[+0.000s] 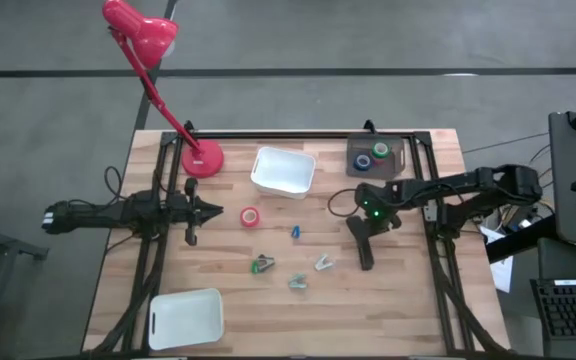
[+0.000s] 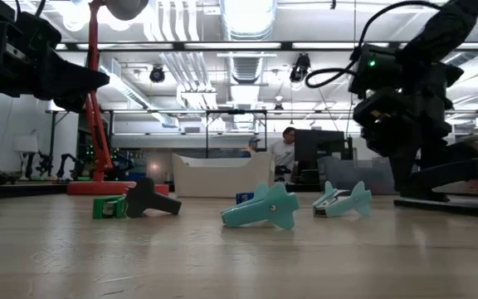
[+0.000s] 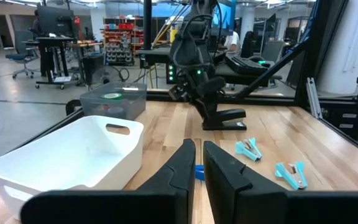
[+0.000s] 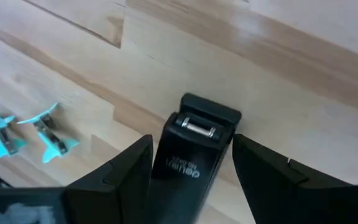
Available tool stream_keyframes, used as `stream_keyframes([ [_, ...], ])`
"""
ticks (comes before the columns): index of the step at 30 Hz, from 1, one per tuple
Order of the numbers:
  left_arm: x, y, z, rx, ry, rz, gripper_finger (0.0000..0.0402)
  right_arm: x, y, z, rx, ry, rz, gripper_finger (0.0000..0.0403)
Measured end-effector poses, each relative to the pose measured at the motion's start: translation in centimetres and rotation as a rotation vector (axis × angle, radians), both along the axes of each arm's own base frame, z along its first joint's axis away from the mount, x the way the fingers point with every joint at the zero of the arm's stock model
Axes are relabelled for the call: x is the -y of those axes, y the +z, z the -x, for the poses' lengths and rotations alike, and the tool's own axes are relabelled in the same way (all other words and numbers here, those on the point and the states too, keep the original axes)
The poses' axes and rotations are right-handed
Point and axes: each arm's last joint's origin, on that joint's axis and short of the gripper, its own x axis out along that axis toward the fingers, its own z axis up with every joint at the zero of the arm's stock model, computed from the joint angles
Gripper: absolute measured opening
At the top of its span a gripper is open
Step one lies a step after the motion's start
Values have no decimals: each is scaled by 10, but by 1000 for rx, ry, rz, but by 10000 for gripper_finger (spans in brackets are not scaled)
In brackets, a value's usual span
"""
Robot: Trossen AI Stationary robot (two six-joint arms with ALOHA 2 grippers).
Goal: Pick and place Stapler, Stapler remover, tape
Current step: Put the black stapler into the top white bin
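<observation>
- The right gripper (image 4: pixel 191 165) has its jaws wide, one finger on each side of the stapler (image 4: pixel 194 149); I judge this placement prepares a grip across the narrow body, but the fingers do not yet touch it.
- The stapler (image 1: pixel 364 247) lies flat on the table (image 1: pixel 418 310), at about 4 o'clock from the white bin (image 1: pixel 283 171). It is a dark, smooth oblong with a small metal pin at its end.
- The left gripper (image 1: pixel 214 211) waits with narrow jaws holding nothing, just beside the red tape (image 1: pixel 251 216), which lies at its 3 o'clock.
- The green tape (image 1: pixel 380 150) and blue tape (image 1: pixel 363 160) sit in the grey tray (image 1: pixel 398 163).
- The staple removers (image 3: pixel 248 148) are light turquoise, claw-shaped, probably plastic.
- The table is pale wood with visible plank lines.
</observation>
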Motion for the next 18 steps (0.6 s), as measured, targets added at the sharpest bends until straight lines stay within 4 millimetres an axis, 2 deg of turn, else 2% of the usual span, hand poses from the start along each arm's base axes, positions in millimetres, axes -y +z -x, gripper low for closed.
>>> stream_keyframes([
  [8,0,0,0,-1,0,0,37,3,-3,-16,-87,82,5,198],
  [18,0,0,0,0,0,0,37,2,2,-33,-146,177,23,128],
])
